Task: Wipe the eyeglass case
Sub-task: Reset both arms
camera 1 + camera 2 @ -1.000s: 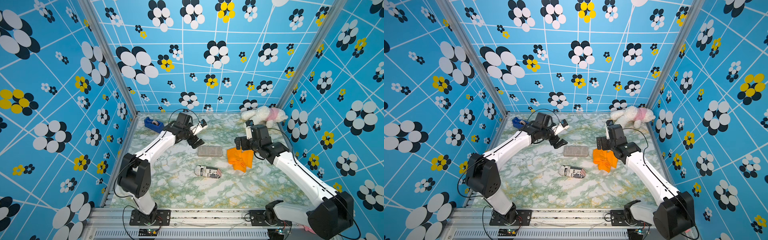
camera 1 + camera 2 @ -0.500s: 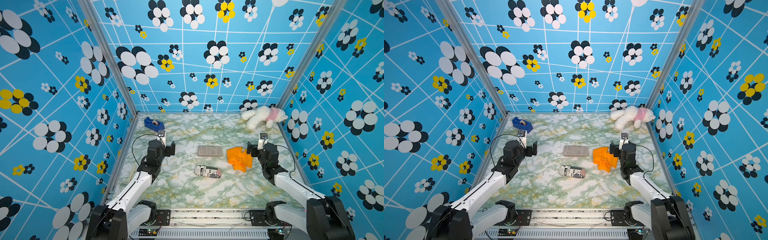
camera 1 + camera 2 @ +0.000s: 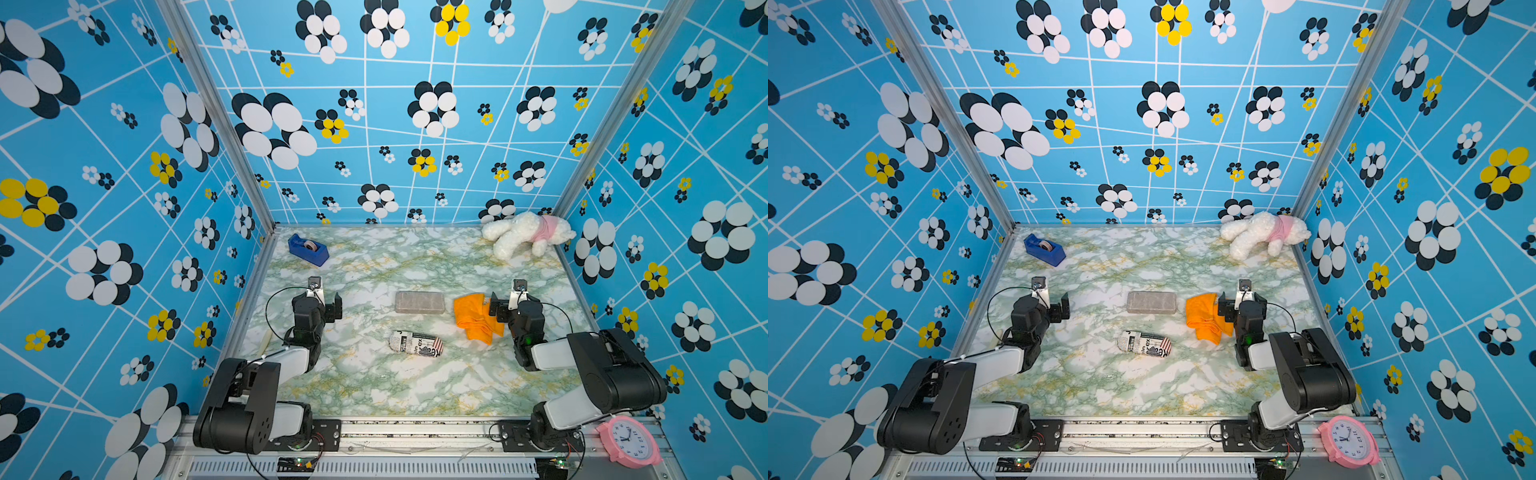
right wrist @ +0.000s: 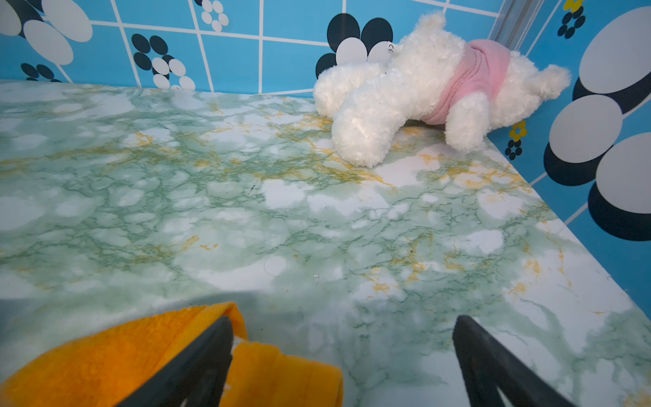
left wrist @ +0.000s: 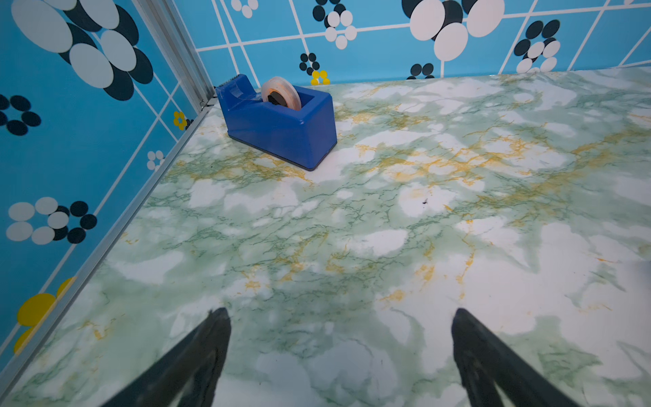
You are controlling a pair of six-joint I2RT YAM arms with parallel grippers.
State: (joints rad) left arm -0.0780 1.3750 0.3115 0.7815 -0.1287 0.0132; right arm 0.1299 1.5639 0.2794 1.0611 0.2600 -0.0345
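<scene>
Grey rectangular eyeglass case (image 3: pixel 419 302) lying flat (closed), crumpled orange cloth (image 3: pixel 476 318) just beside.

In the left wrist view the left tool (image 5: pixel 339 313) is cut off by the picture's edge: only two dark, blurred finger ends show. The right wrist view crops the right tool (image 4: pixel 341 322) the same way. There, one of its fingers (image 4: pixel 197 363) covers part of the cloth (image 4: pixel 105 356), which also runs out of the frame. In both top views the right tool overlaps the cloth's nearest edge and hides it; whether they touch cannot be told. The print on the pouch (image 3: pixel 415 343) is too small to read, as are the numerals on the clock (image 3: pixel 626 441). The face of the plush (image 3: pixel 525 232) does not show in any view.
</scene>
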